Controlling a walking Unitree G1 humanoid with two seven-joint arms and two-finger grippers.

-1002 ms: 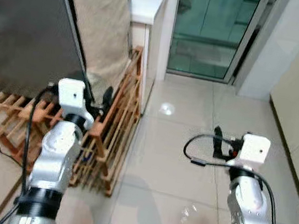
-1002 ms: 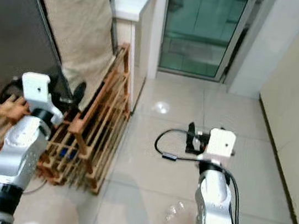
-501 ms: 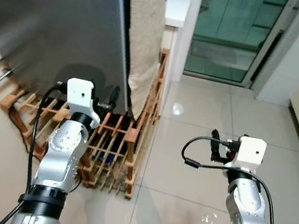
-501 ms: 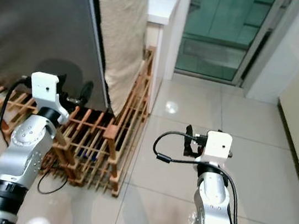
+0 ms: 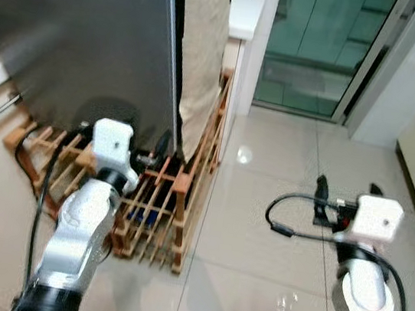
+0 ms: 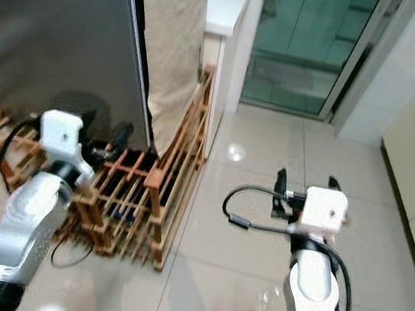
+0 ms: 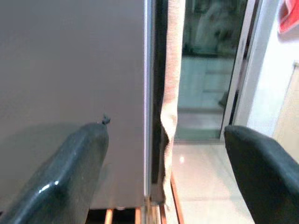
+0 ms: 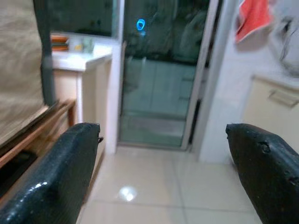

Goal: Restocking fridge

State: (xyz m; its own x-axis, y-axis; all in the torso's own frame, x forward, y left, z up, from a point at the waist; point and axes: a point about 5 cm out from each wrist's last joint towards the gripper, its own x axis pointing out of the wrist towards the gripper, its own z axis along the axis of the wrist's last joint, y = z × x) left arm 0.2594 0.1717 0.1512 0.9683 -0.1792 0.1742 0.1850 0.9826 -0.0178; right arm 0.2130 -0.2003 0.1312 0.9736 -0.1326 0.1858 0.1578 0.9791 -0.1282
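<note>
Tiled kitchen floor (image 5: pixel 258 232), fridge (image 5: pixel 78 29) shut at left. Left pincer (image 7: pixel 163 177) and right pincer (image 8: pixel 163 172) both wide, empty. Wooden rack (image 5: pixel 163 196) sits close, so I'd worry about clipping it.

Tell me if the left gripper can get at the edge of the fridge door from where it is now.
Probably yes. The left gripper, jaws open, points straight at the edge of the fridge door, and nothing sits between them. The hanging cloth and the wooden rack lie close by and could crowd the approach.
</note>
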